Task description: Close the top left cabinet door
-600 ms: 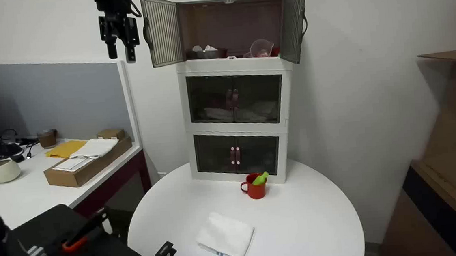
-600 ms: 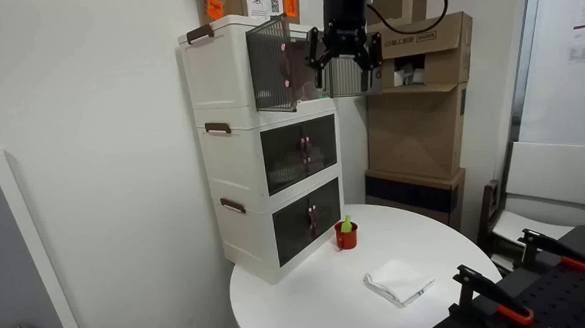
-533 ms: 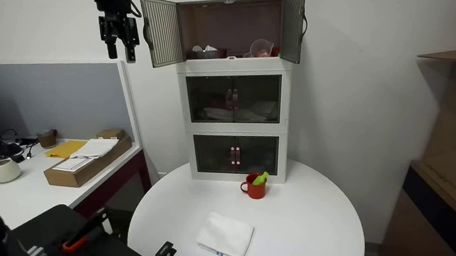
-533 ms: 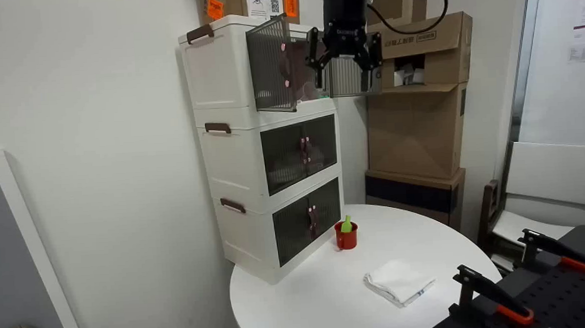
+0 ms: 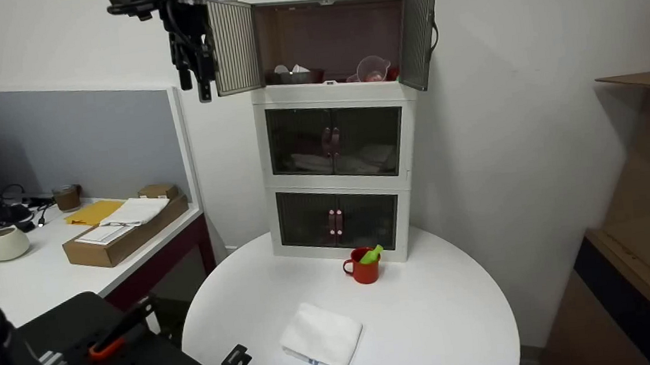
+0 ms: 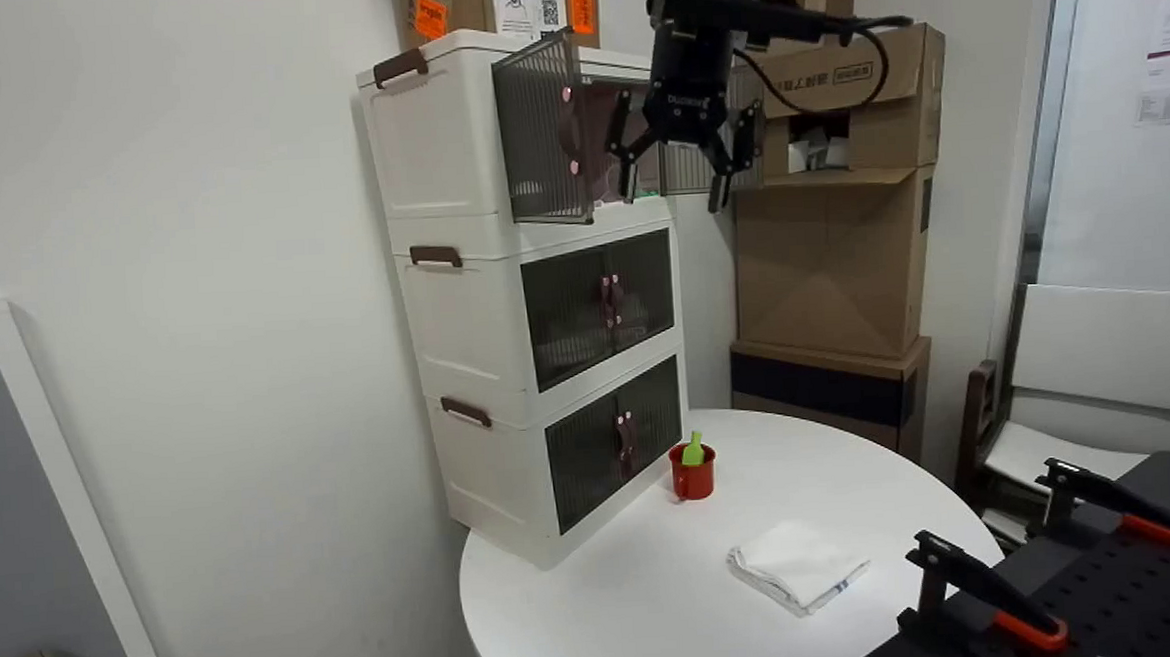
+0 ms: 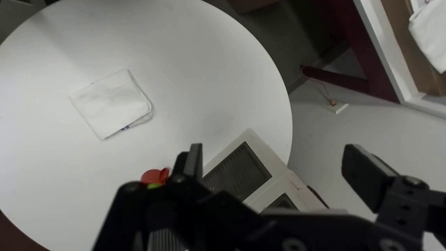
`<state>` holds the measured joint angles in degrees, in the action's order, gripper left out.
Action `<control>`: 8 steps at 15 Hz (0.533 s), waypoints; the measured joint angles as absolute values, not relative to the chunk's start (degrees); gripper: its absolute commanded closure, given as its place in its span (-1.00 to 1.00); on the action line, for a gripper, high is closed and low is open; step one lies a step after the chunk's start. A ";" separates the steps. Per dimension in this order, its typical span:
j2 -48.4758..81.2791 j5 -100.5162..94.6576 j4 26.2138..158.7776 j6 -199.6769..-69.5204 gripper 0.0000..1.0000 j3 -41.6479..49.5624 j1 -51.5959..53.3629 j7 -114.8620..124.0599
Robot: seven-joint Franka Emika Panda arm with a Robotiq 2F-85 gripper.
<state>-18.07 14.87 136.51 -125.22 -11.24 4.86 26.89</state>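
A: Right up front, lower right in an exterior view, there's the black perforated board (image 6: 1109, 581) with its black-and-red clamps (image 6: 984, 583)!

B: Past that, bottom middle, the round white table (image 6: 601, 628) carries a folded white cloth with a blue stripe (image 6: 796, 563).

A: Farther in, a round red mug (image 6: 693, 481) stands upright, a lime-green object (image 6: 693, 453) poking out of it.

B: Now eyes up! Black two-fingered gripper (image 6: 673, 192), upper middle, hanging fingertips down.

A: And those fingers (image 7: 193, 162)?

B: Spread wide apart! The wrist view has them either side of a broad gap.

A: So where's the door we want?

B: Upper left of centre in an exterior view: the ribbed grey translucent left door (image 5: 236, 47), swung outward from the white box-shaped top cabinet (image 5: 332, 92). The gripper covers its outer edge there.

A: Touching?

B: Apart! In an exterior view the door's dark curved handle (image 6: 569, 134) sits left of the gripper, a slim gap between gripper and door.

A: Behind, the ribbed grey right door (image 5: 418, 36) is swung out too, a dark bowl (image 5: 308, 78) and a clear round cup (image 5: 373, 67) inside the cabinet.

B: And at the back, upper right in an exterior view, a tall brown cardboard box (image 6: 827, 266).
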 measured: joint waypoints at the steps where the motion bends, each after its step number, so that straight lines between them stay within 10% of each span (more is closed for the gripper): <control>1: -16.80 15.98 137.13 -127.90 -1.00 -10.58 4.41 27.56; 8: -3.28 23.08 140.15 -155.18 -1.00 -6.28 1.90 29.69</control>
<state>-3.28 23.08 140.15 -155.18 -6.28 1.90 29.69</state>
